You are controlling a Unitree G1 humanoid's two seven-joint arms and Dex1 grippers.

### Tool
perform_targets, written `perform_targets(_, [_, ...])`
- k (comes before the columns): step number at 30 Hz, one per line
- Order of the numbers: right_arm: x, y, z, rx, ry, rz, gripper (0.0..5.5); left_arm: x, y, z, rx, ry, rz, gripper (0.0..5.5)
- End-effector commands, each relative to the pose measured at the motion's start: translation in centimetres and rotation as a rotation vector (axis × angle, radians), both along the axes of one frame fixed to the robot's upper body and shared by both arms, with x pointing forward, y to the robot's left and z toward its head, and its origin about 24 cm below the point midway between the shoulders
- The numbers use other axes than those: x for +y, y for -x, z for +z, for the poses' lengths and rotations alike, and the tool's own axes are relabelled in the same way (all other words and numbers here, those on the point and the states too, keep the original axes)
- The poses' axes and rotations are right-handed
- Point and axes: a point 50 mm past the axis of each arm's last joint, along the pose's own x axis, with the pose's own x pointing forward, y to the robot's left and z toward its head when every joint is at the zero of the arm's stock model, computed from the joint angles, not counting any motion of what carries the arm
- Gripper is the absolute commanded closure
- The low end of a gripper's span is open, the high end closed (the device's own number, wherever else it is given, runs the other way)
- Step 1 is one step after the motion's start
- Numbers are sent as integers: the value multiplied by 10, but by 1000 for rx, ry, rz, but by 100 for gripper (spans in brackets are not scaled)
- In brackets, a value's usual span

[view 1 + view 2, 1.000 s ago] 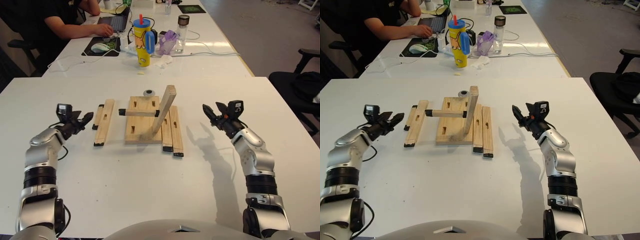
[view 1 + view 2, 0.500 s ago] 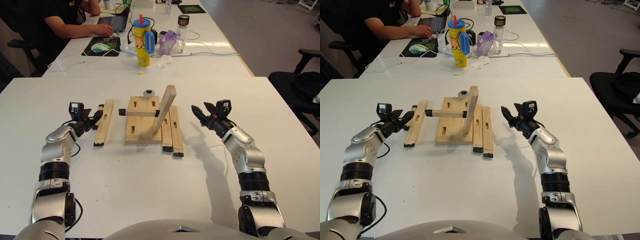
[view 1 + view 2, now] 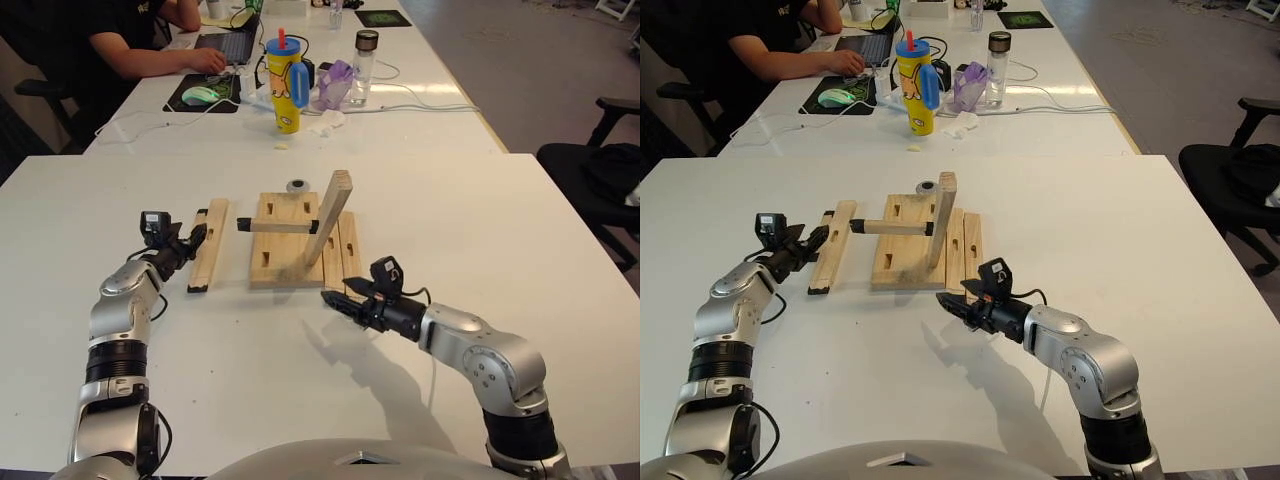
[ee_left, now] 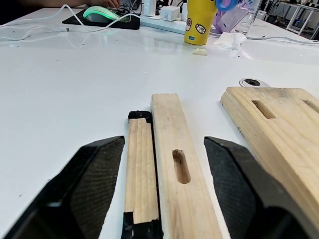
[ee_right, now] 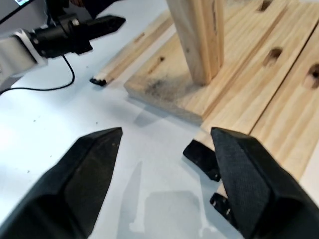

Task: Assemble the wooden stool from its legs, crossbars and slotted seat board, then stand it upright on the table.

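On white table [image 3: 300, 400], mid-surface: seat board [image 3: 280, 262] lies flat, one leg [image 3: 330, 218] stands in it, crossbar [image 3: 275, 226] juts toward my left. My left gripper [image 3: 193, 241], fingers wide, straddles near ends of loose pieces [image 3: 210, 255] left of board. My right gripper [image 3: 335, 301], fingers wide, sits just beside near ends of flat legs [image 3: 350, 262] right of board.

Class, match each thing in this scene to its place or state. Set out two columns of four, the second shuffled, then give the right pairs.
1. left tool
2. right tool
3. upright leg
4. yellow cup

A. on the far table
B. open, at the near ends of the legs right of the seat board
C. standing on the seat board
D. open, at the two pieces left of the board

Pairs: 1-D, 2-B, 3-C, 4-A.
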Motion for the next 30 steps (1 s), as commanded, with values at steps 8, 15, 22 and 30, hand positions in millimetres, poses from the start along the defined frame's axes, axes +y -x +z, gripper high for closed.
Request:
perform_targets(8, [-8,6,-9,229,117,-25,220,-9,1,0,5,22,-14,253])
perform_targets(15, [-17,-10,-14,216,185,-161,220,-15,4,-5,14,37,-21,253])
perform_targets(22, [11,-19,-14,148,179,-148,220,-19,1,-4,12,53,-34,253])
perform_targets(30, [18,-31,-21,131,267,-222,220,-22,-2,-5,12,62,-42,253])
